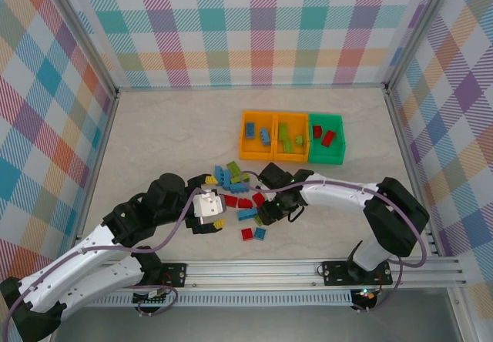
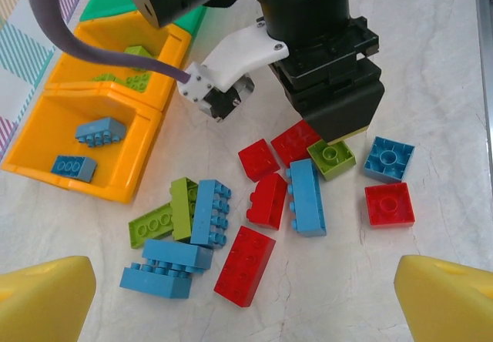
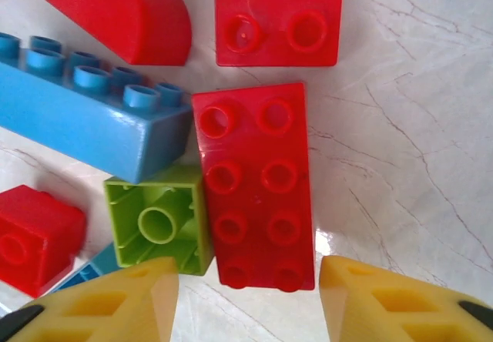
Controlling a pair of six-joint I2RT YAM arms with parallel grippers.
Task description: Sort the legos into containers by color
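My right gripper [image 3: 248, 284] stands partly open, astride one end of the red eight-stud brick [image 3: 254, 188]. My left gripper [image 2: 246, 300], high above the table, gapes wide and empty.

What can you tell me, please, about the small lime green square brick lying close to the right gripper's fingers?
The lime green brick is a small square piece of glossy plastic. It lies upside down on the table, so its hollow underside, with a round central tube and thin ribs, faces up. One side sits against a red eight-stud brick, and a long blue brick meets another edge. A yellow finger of the right gripper is close by.
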